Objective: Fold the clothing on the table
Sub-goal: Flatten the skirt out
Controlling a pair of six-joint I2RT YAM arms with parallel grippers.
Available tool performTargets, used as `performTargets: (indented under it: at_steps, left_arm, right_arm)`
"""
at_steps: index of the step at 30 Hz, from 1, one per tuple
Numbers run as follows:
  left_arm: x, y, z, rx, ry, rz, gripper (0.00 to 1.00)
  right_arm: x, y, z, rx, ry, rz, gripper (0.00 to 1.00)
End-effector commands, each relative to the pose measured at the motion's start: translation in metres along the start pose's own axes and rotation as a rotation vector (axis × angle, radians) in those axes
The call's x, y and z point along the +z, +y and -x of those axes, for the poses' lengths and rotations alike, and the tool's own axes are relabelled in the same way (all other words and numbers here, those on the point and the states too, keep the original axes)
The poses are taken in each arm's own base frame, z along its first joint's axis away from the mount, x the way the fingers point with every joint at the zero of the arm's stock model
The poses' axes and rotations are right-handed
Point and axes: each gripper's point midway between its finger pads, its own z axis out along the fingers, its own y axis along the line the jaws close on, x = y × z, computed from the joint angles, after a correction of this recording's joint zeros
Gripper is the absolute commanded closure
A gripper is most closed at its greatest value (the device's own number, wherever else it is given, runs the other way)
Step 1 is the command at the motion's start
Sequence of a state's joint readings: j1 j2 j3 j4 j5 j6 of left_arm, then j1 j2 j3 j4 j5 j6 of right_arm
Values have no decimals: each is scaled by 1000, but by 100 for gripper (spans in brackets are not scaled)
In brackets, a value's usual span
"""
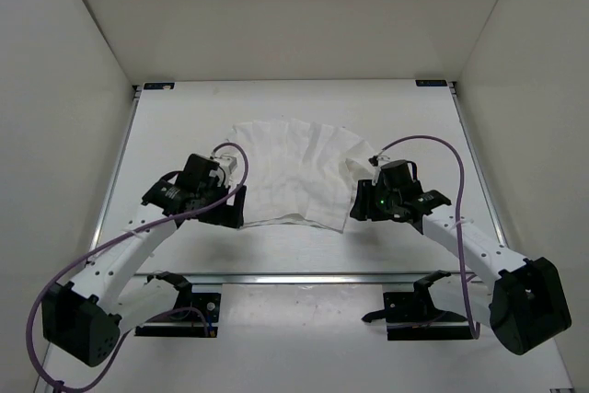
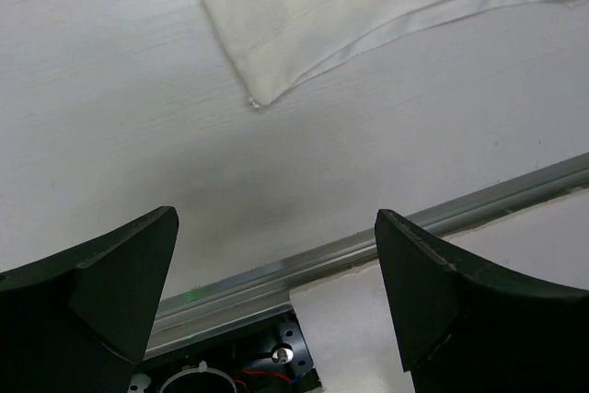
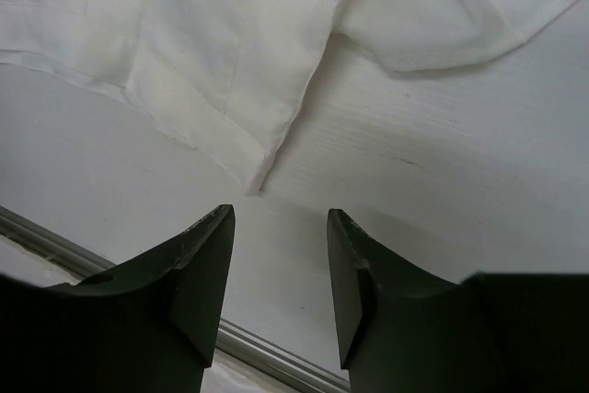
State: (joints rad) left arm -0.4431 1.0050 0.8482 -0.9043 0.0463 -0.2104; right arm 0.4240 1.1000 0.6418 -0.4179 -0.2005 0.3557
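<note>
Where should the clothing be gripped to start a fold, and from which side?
At its two near corners, one per gripper. The clothing lies flat, fanned out, with both near corners pointing toward the arms. The left gripper faces the left corner, the right gripper the right one, both empty. Probably come in low from the near edge, along the table.

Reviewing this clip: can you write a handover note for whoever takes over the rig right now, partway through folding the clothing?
Tools: the left tool is wide open and empty, just short of the near-left corner of the clothing. The right tool is partly open and empty, just short of the near-right corner.
Things: the clothing lies spread on the middle of the table, its right edge a little bunched.
Done: no fold visible yet.
Left: probably grip both near corners, then fold.
</note>
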Motion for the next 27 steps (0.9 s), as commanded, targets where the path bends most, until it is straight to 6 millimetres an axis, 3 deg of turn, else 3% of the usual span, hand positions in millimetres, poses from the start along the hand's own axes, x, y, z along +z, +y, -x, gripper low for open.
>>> performTargets:
  at_steps: [1, 3, 4, 5, 6, 7, 9, 15, 22, 27]
  left_arm:
    - [8, -13, -4, 24, 42, -75, 1]
    - [13, -23, -4, -31, 44, -192, 12]
    - [21, -19, 1, -97, 15, -223, 20]
    - [25, -29, 8, -152, -15, -297, 42]
    - [36, -29, -3, -240, 26, -296, 56]
    - [47, -24, -7, -257, 22, -257, 55]
    - [65, -22, -20, -314, 48, -163, 30]
    - [88, -15, -28, -492, -29, -194, 28]
    - [101, 2, -13, -564, -138, -116, 28]
    - [113, 1, -14, -561, -124, -100, 29]
  right_arm:
    - [3, 10, 8, 9, -65, 52, 58]
    - [8, 12, 5, 16, -66, 79, 58]
    - [10, 9, 4, 28, -75, 76, 58]
    - [13, 10, 2, 33, -70, 89, 57]
    - [14, 11, 1, 34, -64, 90, 58]
    - [17, 11, -1, 32, -53, 90, 57]
    - [21, 9, -5, 37, -27, 78, 57]
    - [30, 7, -13, 43, -8, 82, 55]
    - [37, 3, -12, 70, -43, 70, 53]
    - [44, 0, -22, 87, -21, 70, 52]
